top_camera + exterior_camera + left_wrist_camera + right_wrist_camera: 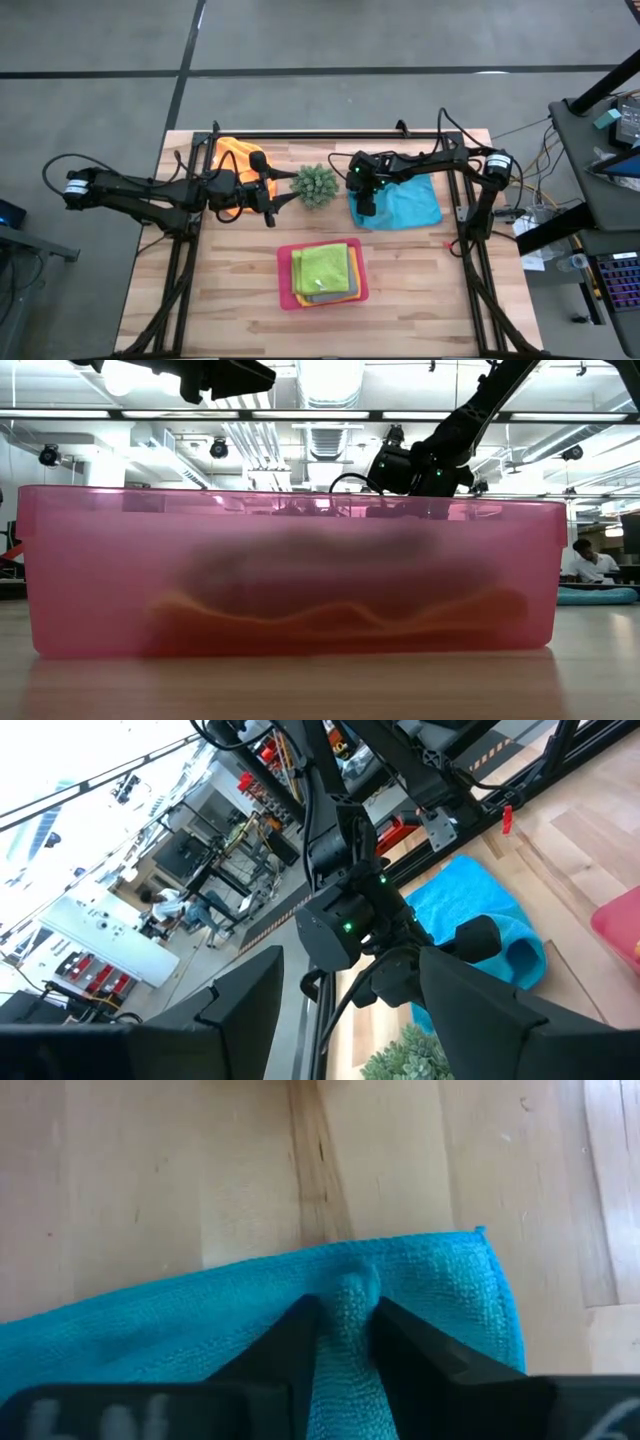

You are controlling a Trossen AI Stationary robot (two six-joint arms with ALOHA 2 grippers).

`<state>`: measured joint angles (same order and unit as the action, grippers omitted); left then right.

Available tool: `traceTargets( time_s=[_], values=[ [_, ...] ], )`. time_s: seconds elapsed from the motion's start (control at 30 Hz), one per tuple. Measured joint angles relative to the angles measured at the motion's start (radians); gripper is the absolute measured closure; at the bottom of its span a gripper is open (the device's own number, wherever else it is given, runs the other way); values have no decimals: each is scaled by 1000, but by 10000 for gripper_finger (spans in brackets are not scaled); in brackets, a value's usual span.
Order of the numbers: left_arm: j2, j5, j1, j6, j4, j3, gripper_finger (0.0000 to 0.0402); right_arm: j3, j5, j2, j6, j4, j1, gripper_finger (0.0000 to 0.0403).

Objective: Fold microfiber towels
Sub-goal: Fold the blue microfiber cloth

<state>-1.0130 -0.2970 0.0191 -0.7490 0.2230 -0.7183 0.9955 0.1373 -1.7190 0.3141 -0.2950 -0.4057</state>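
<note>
A light blue towel [408, 205] lies flat on the table at the far right. My right gripper [345, 1315] is shut on it at its left edge [366, 208]. An orange towel [232, 153] lies crumpled at the far left, partly under my left arm. My left gripper [270, 200] hovers open and level between the orange towel and the plant, its fingers wide apart in the left wrist view [350, 1000] and holding nothing. A folded lime green towel [324, 268] tops a stack in the pink tray [284, 262]. My right gripper pinches a small raised ridge of the light blue towel [347, 1285] between its two fingers [290, 1342], close to the towel's edge and not far from a corner [480, 1235]. The fingers slant down from above. The rest of the towel lies on the table.
A small spiky green plant [315, 186] stands between the two grippers. The pink tray [90, 570] fills the low view near the table's front edge. Black frame rails [330, 135] run along the far edge and both sides. Bare wood [230, 290] shows left and right of the tray.
</note>
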Motion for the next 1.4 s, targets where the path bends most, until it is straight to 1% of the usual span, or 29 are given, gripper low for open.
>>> traceTargets(
  time_s=[0.17,0.47,0.63,0.77,0.93,1.03,1.2,1.4],
  values=[
    [0,0,0,0,-1,0,182,0,-11,8,0,-5,0,339],
    [0,0,0,0,0,0,182,-1,-11,21,-11,-10,0,367],
    [0,0,0,0,2,0,182,-1,-11,62,-26,-24,0,390],
    [0,0,0,0,2,0,182,-1,-16,111,-26,-32,0,394],
    [0,0,0,0,1,0,182,-1,-77,156,-26,-28,0,394],
    [0,0,0,0,2,0,182,-1,-96,153,-27,-21,0,394],
    [0,0,0,0,2,0,182,-1,-136,109,-26,28,0,394],
    [0,0,0,0,2,0,182,-1,-141,72,-48,76,0,386]
  ],
)
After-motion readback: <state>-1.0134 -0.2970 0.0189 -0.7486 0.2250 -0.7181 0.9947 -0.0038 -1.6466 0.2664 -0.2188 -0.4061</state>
